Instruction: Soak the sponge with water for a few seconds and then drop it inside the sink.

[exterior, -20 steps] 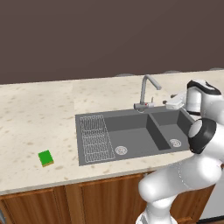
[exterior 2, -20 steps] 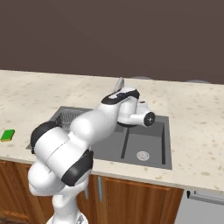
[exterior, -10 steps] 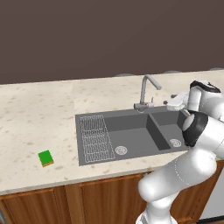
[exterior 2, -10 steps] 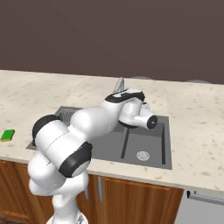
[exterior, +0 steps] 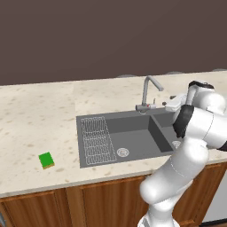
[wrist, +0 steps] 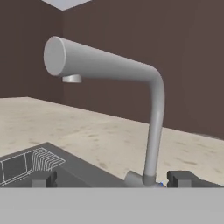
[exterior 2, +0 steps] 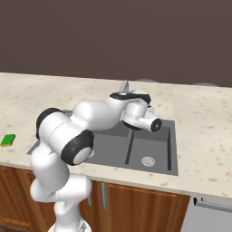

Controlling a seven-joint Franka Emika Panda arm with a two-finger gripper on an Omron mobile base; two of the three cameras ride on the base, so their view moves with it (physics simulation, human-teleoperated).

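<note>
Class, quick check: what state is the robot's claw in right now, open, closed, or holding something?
Claw: open and empty, its two dark fingertips standing wide apart on either side of the base of the curved grey metal faucet.

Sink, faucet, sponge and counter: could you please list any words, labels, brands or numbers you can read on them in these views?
None: no text, label, brand or number shows anywhere.
Dark grey recessed sink: plain.
Curved grey metal faucet: plain.
Small green rectangular sponge: plain.
Beige speckled stone counter: plain.
</note>
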